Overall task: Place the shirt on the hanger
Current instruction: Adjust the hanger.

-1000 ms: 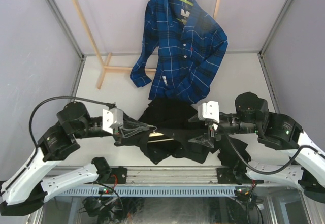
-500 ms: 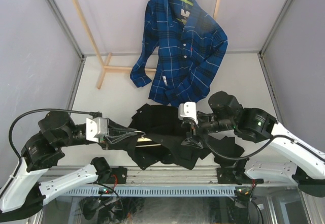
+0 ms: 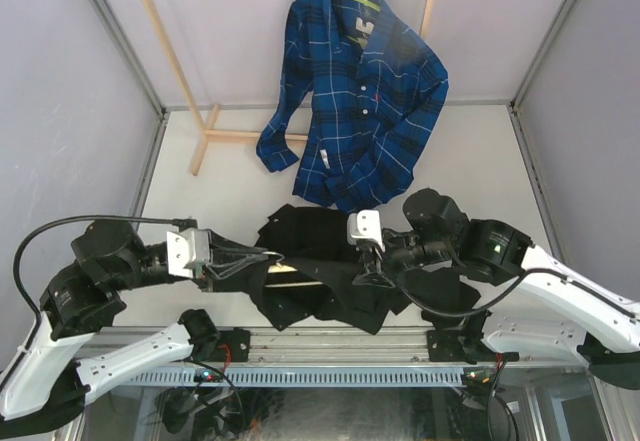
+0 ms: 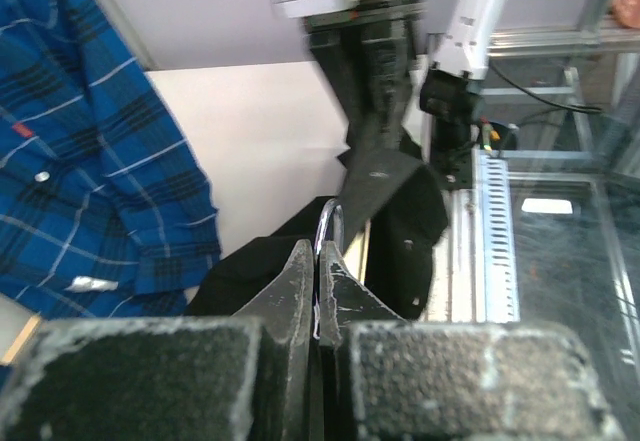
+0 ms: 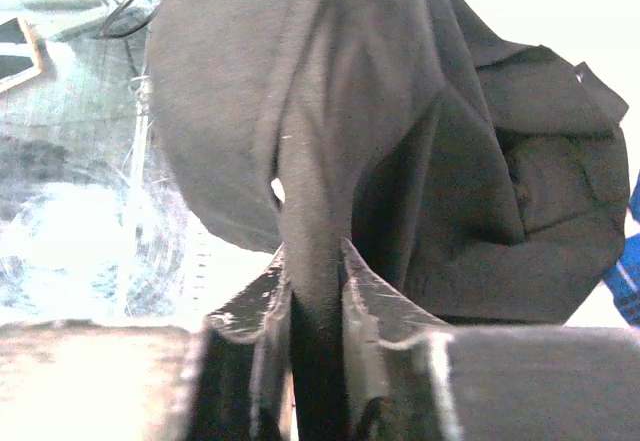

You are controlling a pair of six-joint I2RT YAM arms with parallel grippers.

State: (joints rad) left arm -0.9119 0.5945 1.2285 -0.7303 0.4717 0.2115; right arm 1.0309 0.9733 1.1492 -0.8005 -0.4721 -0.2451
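The black shirt (image 3: 320,256) lies bunched near the table's front edge, draped over the hanger (image 3: 285,272), of which only a short pale wooden piece shows. My left gripper (image 3: 266,258) is shut on the hanger's silver hook (image 4: 330,223), which sticks out from between the closed fingers (image 4: 300,271) in the left wrist view. There the pale wood (image 4: 361,246) runs under the shirt (image 4: 405,216). My right gripper (image 3: 367,275) is shut on a fold of the shirt (image 5: 400,111), with cloth pinched between its jaws (image 5: 318,261).
A blue plaid shirt (image 3: 355,91) hangs at the back from a wooden rack (image 3: 170,61), its hem close to the black shirt. A metal rail (image 3: 330,373) runs along the front edge. Grey walls stand on both sides.
Both arms shifted left, carrying the hanger and the shirt with them. The right gripper went from open to closed on a fold of the shirt.
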